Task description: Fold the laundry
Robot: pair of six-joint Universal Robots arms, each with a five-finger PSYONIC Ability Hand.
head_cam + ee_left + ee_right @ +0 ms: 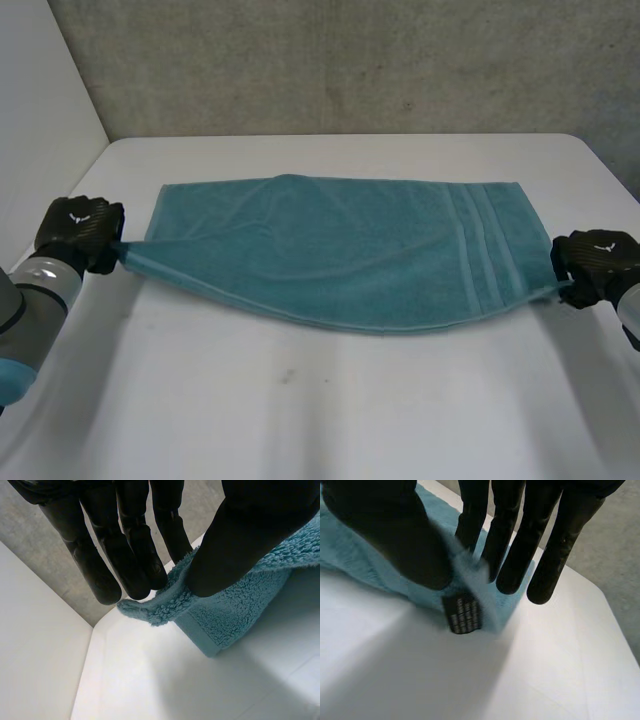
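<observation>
Pinching tight, the fingers [132, 555] and thumb [250, 535] of the left hand [80, 232] squeeze one near corner of the blue towel [340, 250]. The right hand [597, 262] pinches the other the same way. The near edge is lifted; the rest lies on the white table [300, 410]. The first fold looks ready: both hands should carry that edge across together.

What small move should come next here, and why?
Probably raise both corners together and carry them toward the far edge. The left robot hand and right robot hand each pinch a near corner of the teal towel, whose near edge sags between them while the rest lies flat on the table.
</observation>
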